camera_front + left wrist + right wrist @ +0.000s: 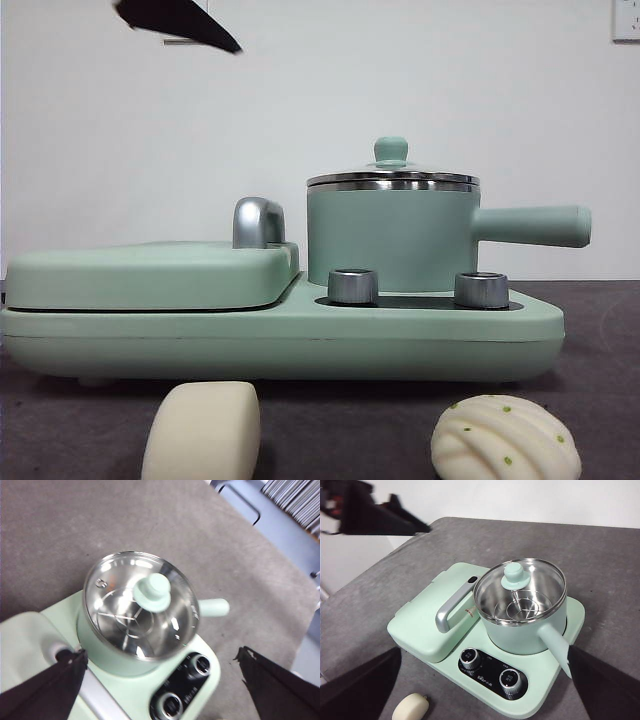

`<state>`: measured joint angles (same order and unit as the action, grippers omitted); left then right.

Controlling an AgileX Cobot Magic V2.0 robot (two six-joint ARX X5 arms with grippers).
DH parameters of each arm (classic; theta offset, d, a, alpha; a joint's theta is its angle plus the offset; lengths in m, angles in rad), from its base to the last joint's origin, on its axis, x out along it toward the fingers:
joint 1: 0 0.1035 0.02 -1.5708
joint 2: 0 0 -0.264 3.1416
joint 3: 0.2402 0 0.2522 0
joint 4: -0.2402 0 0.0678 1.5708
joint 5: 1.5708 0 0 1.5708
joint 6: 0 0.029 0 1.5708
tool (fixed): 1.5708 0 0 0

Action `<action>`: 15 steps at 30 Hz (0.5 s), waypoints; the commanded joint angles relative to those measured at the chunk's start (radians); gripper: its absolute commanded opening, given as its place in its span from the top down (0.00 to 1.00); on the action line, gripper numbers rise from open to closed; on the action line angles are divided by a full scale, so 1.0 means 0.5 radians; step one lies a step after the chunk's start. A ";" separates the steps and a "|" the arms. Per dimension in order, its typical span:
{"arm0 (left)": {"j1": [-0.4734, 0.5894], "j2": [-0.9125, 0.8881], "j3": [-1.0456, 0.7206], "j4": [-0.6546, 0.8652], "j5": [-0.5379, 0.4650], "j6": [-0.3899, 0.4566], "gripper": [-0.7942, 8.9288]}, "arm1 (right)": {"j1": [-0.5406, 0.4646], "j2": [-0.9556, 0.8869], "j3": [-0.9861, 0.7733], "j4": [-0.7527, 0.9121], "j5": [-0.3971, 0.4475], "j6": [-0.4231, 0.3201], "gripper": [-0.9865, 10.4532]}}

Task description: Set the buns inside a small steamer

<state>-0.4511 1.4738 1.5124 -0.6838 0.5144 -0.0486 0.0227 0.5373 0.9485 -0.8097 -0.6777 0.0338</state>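
The small steamer [390, 235] is a mint-green pot with a steel rim and a side handle, and it stands on the right of the appliance base. Its glass lid with a green knob [391, 150] is on. The smooth cream oblong bun [203, 432] lies on the table in front at the left. The pleated white bun with green specks [505, 438] lies at the right. My left gripper [161, 652] hangs open and empty above the steamer [100, 650]. My right gripper [484, 649] is open and empty, high off to the side of the steamer [520, 630] and the oblong bun [410, 707].
The flat mint-green griddle cover [150, 275] with its chrome handle [257, 222] lies shut on the left of the base [300, 340]. Two steel dials [352, 285] sit in front of the pot. A black arm tip [180, 22] shows at the top left.
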 commanded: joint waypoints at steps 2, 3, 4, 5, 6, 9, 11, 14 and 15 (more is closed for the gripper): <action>-0.058 0.272 0.254 -0.055 -0.073 0.103 0.41 | 0.003 0.007 0.031 0.020 -0.005 0.018 0.43; -0.073 0.331 0.304 -0.069 -0.098 0.124 0.41 | 0.003 0.007 0.031 0.020 -0.005 0.014 0.43; -0.090 0.382 0.349 -0.077 -0.125 0.138 0.41 | 0.003 0.007 0.031 0.020 -0.005 0.014 0.43; -0.110 0.435 0.396 -0.085 -0.160 0.146 0.41 | 0.003 0.007 0.031 0.020 -0.005 0.014 0.43; -0.130 0.488 0.443 -0.091 -0.192 0.158 0.41 | 0.003 0.007 0.031 0.021 -0.005 0.013 0.43; -0.190 0.618 0.574 -0.112 -0.303 0.188 0.41 | 0.003 0.008 0.031 0.021 -0.004 0.007 0.43; -0.230 0.687 0.652 -0.116 -0.365 0.196 0.41 | 0.003 0.008 0.031 0.021 -0.004 0.006 0.43; -0.281 0.787 0.752 -0.115 -0.373 0.195 0.41 | 0.003 0.008 0.031 0.021 -0.004 0.006 0.43; -0.298 0.816 0.784 -0.117 -0.389 0.195 0.41 | 0.003 0.008 0.031 0.022 -0.004 0.005 0.43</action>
<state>-0.5934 1.8576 1.8713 -0.7460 0.3222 0.0357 0.0227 0.5373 0.9485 -0.8097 -0.6781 0.0334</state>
